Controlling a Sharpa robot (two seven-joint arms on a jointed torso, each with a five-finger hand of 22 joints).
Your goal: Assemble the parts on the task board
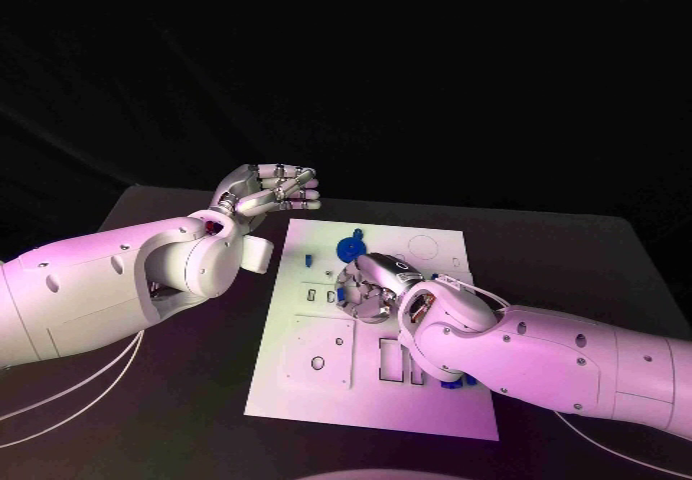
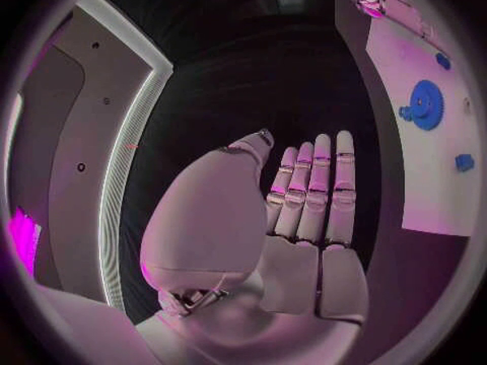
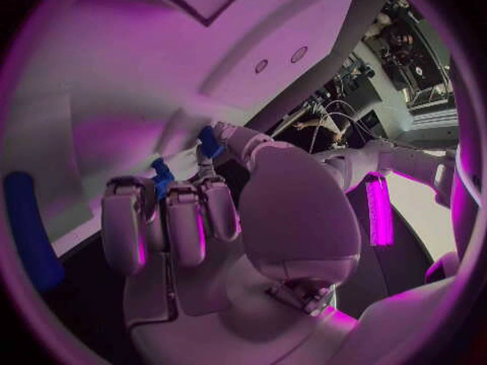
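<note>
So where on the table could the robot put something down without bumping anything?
Bare black table lies right of the white task board, beyond the right hand, and in front of the board's near edge. The board's middle is crowded, with the blue gear and that hand. The left hand hovers off the far-left corner.

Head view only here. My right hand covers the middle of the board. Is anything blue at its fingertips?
Observer: Yes. The right wrist view shows a small blue part right at the tips of the right hand. I cannot tell whether it is pinched or only touched.
Operator: And the left hand, from its palm side?
Observer: The left wrist view shows the left hand with fingers straight, side by side, and nothing in it.
</note>
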